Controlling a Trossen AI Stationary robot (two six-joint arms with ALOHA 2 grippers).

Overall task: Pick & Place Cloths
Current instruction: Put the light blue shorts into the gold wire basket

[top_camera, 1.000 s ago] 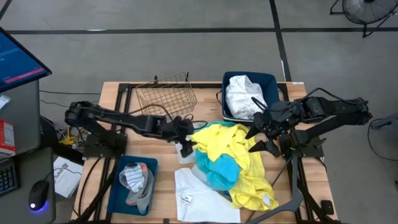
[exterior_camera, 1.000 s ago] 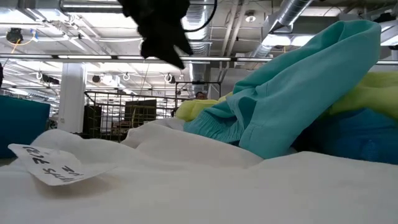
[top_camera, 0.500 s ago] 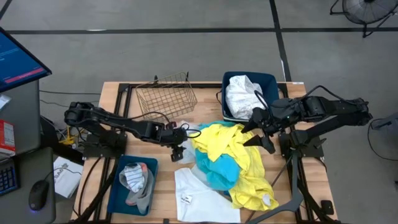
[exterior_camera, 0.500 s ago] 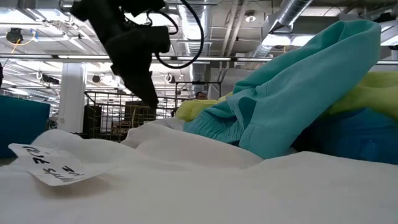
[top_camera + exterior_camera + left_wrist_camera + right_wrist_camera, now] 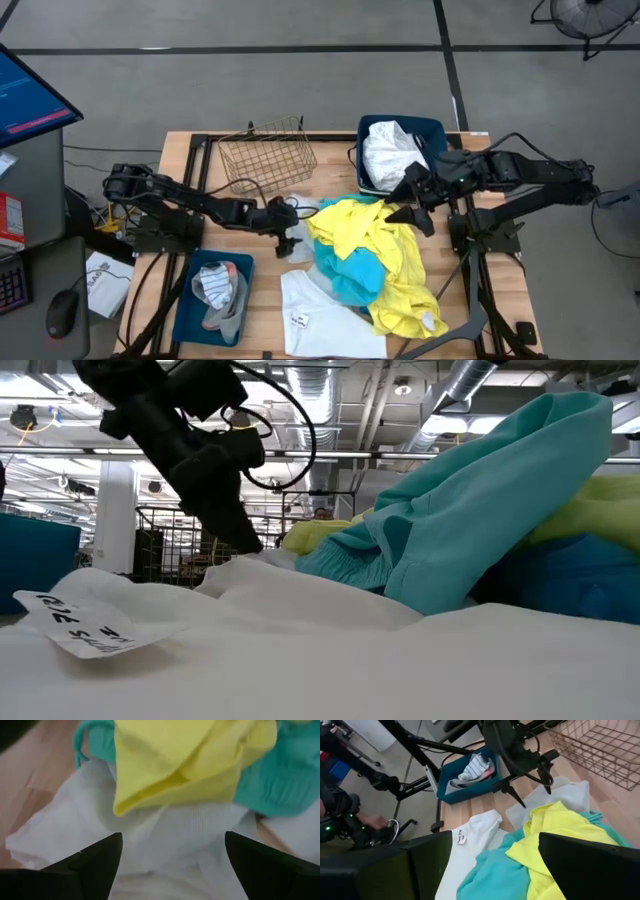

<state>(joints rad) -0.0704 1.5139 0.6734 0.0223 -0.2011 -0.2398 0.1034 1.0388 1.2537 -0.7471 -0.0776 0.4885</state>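
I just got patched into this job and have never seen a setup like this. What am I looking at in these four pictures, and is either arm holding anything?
Two dark robot arms work at a wooden table. One camera looks straight down, one sits at table height, and one rides on each wrist. The left gripper, open, is low over a white cloth beside the yellow cloth and teal cloth. The right gripper, open, hovers near a blue bin holding white fabric. A wire basket stands empty. Neither arm holds anything.

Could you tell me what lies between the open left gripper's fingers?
In the left wrist view, white ribbed cloth spans the left gripper, under a yellow cloth's edge.
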